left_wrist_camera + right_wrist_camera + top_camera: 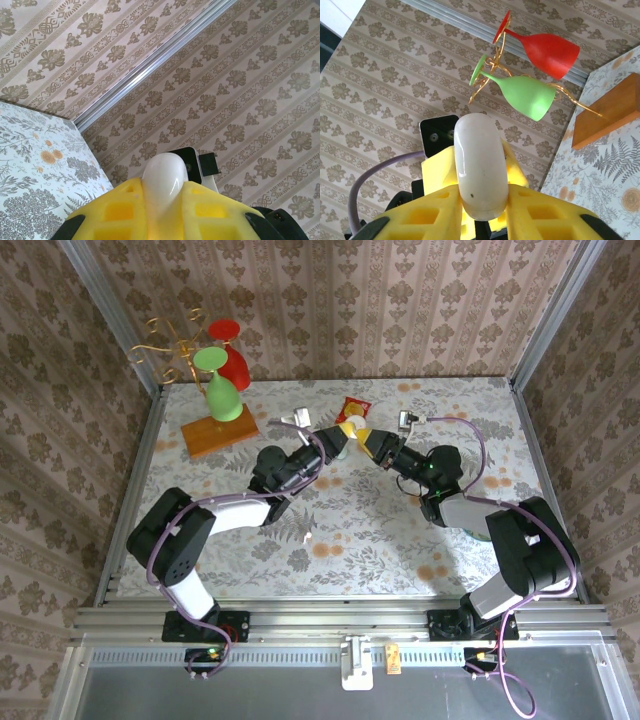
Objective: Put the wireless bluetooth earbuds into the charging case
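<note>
Top external has my left gripper (pixel 338 440) and right gripper (pixel 372 446) meeting nose to nose, just toward 12 o'clock from the middle of the table (pixel 380 530). Left wrist shows my left jaws clamped on the rounded end of the white charging case (pixel 165 177). Right wrist shows my right jaws closed against the flanks of what I take to be the same case. So I judge this a handover, with the lid shut and no bud loaded yet.

Next, one hand must keep its hold while the other lets go, lifts the lid and goes for a bud. Only the right wrist gives the case's full length, with the red glass (pixel 547 50) and green glass (pixel 525 95) at 1 o'clock. Only the top view gives the whole tabletop: a pale speck at 7 o'clock, possibly an earbud (pixel 307 537), too small to tell.
</note>
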